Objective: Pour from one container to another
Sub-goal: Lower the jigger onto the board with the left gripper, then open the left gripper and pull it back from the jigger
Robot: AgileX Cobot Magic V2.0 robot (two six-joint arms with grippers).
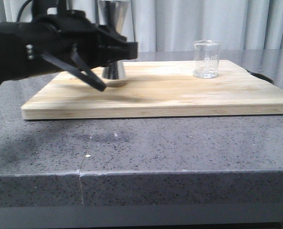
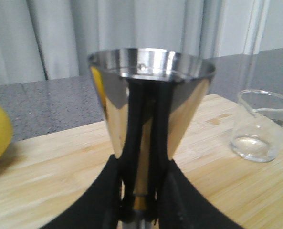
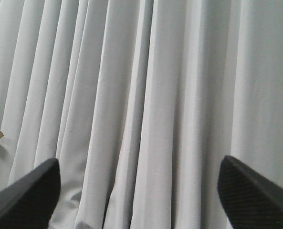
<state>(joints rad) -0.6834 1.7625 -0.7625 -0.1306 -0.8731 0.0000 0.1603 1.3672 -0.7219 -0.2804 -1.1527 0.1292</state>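
While the jigger (image 1: 114,38) is held upper left just above the board (image 1: 170,90), the left gripper (image 2: 140,210) clasps its waist. Right gripper (image 3: 139,191) fingers spread wide; the beaker (image 1: 207,59) sits upper right.

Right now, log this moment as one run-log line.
left gripper: holding jigger | right gripper: open, facing curtain | beaker: upright on board, untouched | pour: not started
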